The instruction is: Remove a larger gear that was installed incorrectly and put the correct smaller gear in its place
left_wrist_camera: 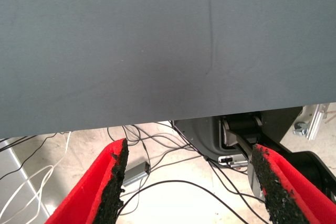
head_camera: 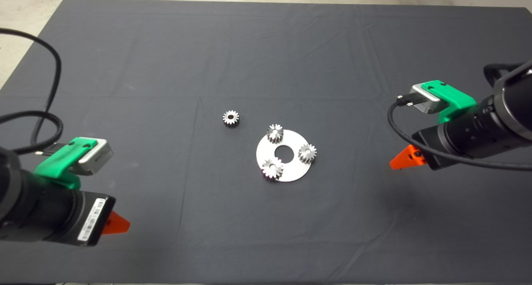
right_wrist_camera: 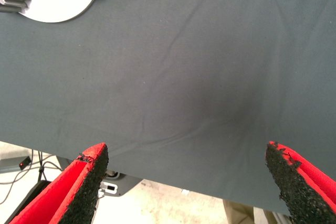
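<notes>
A round silver plate (head_camera: pixel 291 173) with a centre hole lies mid-mat and carries three gears. The one at its near-left edge looks a little wider than the rest and is the larger gear (head_camera: pixel 272 168). Two small ones (head_camera: pixel 274 133) (head_camera: pixel 307 153) sit at the plate's far and right sides. A loose smaller gear (head_camera: pixel 230 118) rests flat on the mat, up and left of the plate. My left gripper (head_camera: pixel 118 224) (left_wrist_camera: pixel 189 147) hovers open at the near left. My right gripper (head_camera: pixel 401 160) (right_wrist_camera: pixel 186 148) hangs open right of the plate, holding nothing. The right wrist view catches the plate (right_wrist_camera: pixel 52 9).
The dark mat (head_camera: pixel 266 48) covers the table, with pale floor beyond its far edge. In the left wrist view the mat's near edge gives way to floor with cables (left_wrist_camera: pixel 157 156) and a dark machine base (left_wrist_camera: pixel 241 135). Black cables (head_camera: pixel 50 69) loop over the left arm.
</notes>
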